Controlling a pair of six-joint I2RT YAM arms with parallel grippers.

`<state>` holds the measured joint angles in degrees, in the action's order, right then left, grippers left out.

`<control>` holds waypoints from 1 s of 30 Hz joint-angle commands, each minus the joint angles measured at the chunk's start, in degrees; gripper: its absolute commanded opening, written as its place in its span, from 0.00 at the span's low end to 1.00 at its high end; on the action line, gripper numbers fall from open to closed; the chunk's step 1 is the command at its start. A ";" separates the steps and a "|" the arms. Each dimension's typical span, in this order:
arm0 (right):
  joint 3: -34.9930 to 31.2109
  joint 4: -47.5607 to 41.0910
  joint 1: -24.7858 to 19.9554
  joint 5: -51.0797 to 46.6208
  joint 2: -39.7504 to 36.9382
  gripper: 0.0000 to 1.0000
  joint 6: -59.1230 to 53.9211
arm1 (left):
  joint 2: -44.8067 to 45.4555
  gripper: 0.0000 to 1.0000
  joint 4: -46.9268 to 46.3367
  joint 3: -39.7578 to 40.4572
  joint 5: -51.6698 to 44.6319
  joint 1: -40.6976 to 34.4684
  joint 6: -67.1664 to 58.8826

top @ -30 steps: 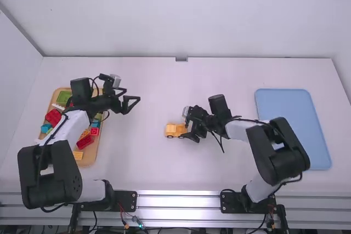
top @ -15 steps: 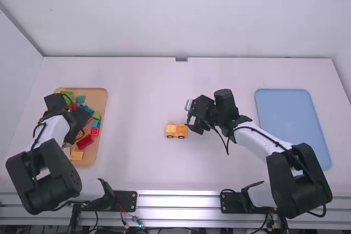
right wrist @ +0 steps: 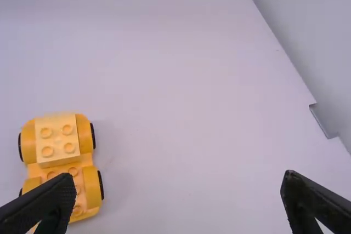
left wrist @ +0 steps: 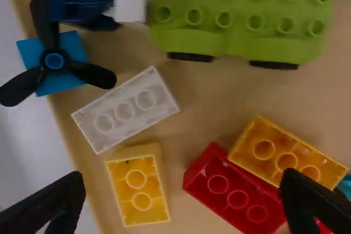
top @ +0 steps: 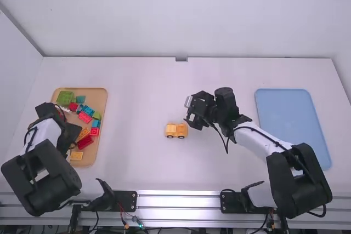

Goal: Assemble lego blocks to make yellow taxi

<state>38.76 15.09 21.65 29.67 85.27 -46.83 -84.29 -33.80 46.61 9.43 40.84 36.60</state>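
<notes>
The orange-yellow car base with black wheels and a block on one end point(top: 176, 130) stands mid-table. My left gripper point(top: 71, 149) is low over the front part of the wooden tray. In the left wrist view its fingers point(left wrist: 184, 204) are wide apart above a yellow block point(left wrist: 136, 184), a red block point(left wrist: 236, 193) and an orange-yellow block point(left wrist: 288, 154), holding nothing. My right gripper point(top: 196, 124) hangs just right of and behind the car; in the right wrist view it is open and empty point(right wrist: 178, 201), with the car point(right wrist: 57, 140) partly behind one finger.
The tray point(top: 101, 94) at the left also holds a green wheeled base point(left wrist: 236, 31), a white block point(left wrist: 126, 110), a propeller piece point(left wrist: 54, 60) and several other blocks. A blue tray point(top: 293, 127) lies at the right.
My left gripper has swung from beyond the tray's right edge back over its front left part. The right gripper has drawn slightly back and away from the car, which stays put.
</notes>
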 commanded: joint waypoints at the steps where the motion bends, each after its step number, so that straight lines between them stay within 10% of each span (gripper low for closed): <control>1: -0.17 0.59 0.15 0.46 -0.63 0.99 0.31 | -0.15 0.75 -0.37 0.85 -6.49 3.34 -4.17; 30: -0.15 1.38 0.15 0.46 -0.63 0.99 0.31 | -5.62 0.72 4.31 -3.85 -4.39 4.17 -0.39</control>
<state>38.76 16.49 21.65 29.65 85.27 -46.87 -88.33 -29.36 43.20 4.67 45.15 36.10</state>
